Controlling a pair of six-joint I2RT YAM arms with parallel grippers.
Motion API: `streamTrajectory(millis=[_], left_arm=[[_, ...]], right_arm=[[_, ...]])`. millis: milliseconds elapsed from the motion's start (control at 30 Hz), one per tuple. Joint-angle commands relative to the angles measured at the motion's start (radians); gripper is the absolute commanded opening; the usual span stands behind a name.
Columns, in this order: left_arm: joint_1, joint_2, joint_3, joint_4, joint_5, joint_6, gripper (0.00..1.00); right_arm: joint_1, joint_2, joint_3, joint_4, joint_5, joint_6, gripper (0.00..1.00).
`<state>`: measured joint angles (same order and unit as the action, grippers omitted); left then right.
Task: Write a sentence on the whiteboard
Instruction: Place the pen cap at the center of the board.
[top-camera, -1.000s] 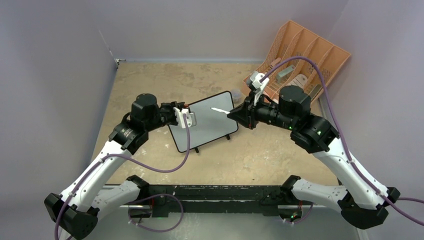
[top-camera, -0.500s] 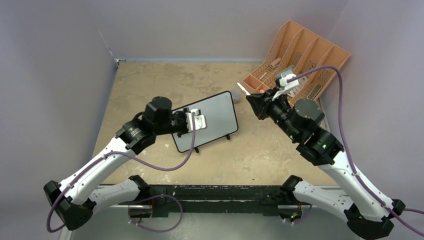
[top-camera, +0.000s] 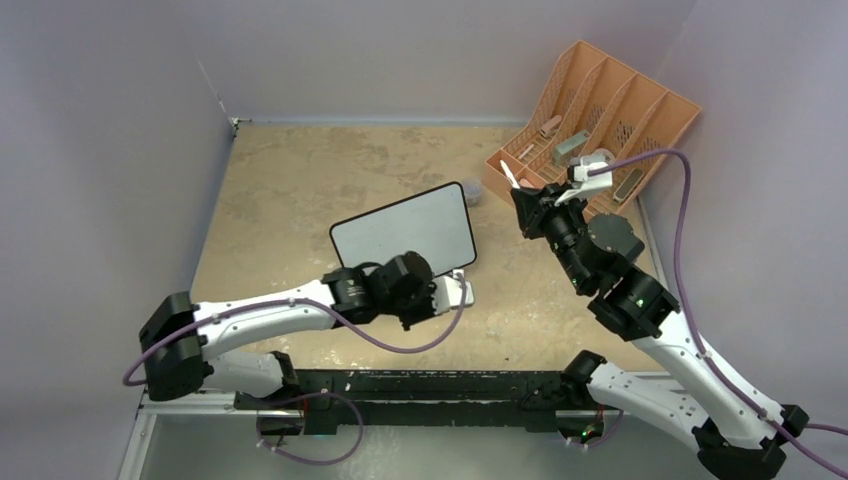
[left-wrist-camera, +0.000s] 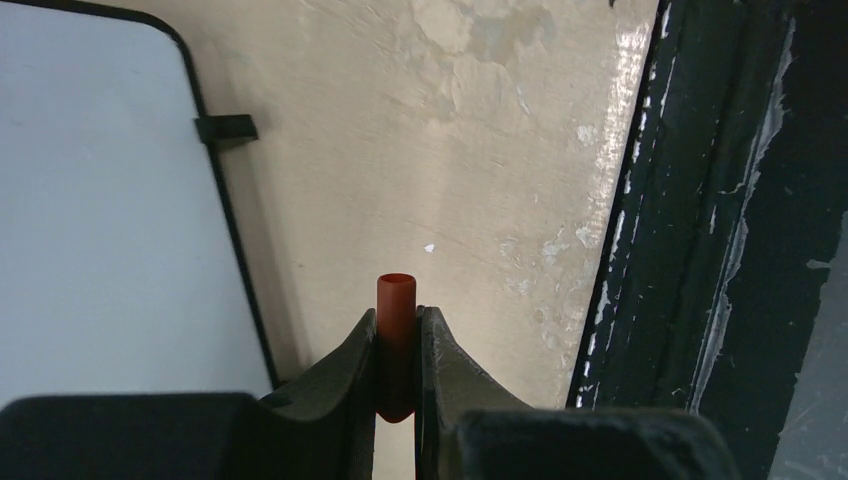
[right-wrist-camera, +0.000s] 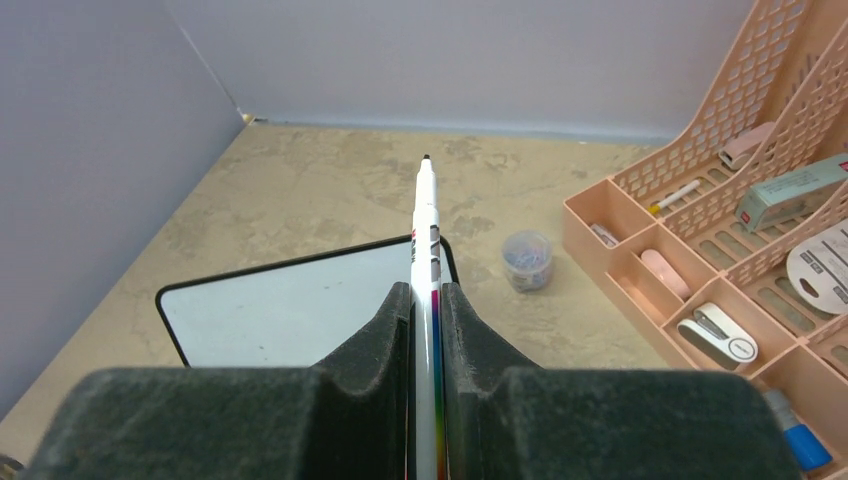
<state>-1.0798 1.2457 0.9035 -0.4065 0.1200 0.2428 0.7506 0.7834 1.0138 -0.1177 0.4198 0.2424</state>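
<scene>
The whiteboard (top-camera: 403, 237), white with a thin black frame and small feet, lies blank at mid-table; it also shows in the left wrist view (left-wrist-camera: 100, 220) and the right wrist view (right-wrist-camera: 290, 310). My left gripper (top-camera: 442, 295) is low at the board's near right corner, its fingers (left-wrist-camera: 397, 318) shut on a small red marker cap (left-wrist-camera: 396, 300). My right gripper (top-camera: 525, 200) is raised to the right of the board and shut (right-wrist-camera: 427, 292) on a white marker (right-wrist-camera: 428, 235), whose uncapped dark tip points up and away, clear of the board.
A peach slotted desk organizer (top-camera: 600, 120) with small office items stands at the back right, also in the right wrist view (right-wrist-camera: 700, 240). A small clear jar of clips (right-wrist-camera: 527, 258) sits between it and the board. The black rail (left-wrist-camera: 720, 250) runs along the near edge.
My left arm drew back from the board's left side to its near right corner. My right arm swung the marker right and back towards the organizer.
</scene>
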Motion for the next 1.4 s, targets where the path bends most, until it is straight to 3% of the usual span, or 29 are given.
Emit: streamTrajectory(millis=[0, 200, 533, 1000, 1200, 1267, 1367], left_arm=[[-0.081, 0.094, -0.016, 0.079, -0.158, -0.178, 0.00], [-0.097, 0.227, -0.047, 0.153, -0.170, -0.298, 0.00], [-0.113, 0.411, -0.011, 0.182, -0.201, -0.362, 0.04], [-0.142, 0.424, 0.046, 0.088, -0.288, -0.413, 0.37], [-0.144, 0.298, 0.097, 0.066, -0.333, -0.402, 0.52], [-0.144, 0.240, 0.130, 0.061, -0.355, -0.392, 0.63], [-0.137, 0.167, 0.169, 0.067, -0.398, -0.357, 0.65]], right_arm=[[-0.001, -0.039, -0.005, 0.067, 0.052, 0.003, 0.00], [-0.002, -0.070, -0.046, 0.063, 0.037, -0.027, 0.00], [-0.001, -0.118, -0.110, 0.070, 0.004, -0.060, 0.00], [-0.001, -0.168, -0.132, 0.041, -0.038, -0.119, 0.00], [-0.001, -0.137, -0.110, 0.057, 0.002, -0.121, 0.00], [-0.001, -0.114, -0.092, 0.049, 0.005, -0.111, 0.00], [-0.001, -0.090, -0.084, 0.057, 0.000, -0.095, 0.00]])
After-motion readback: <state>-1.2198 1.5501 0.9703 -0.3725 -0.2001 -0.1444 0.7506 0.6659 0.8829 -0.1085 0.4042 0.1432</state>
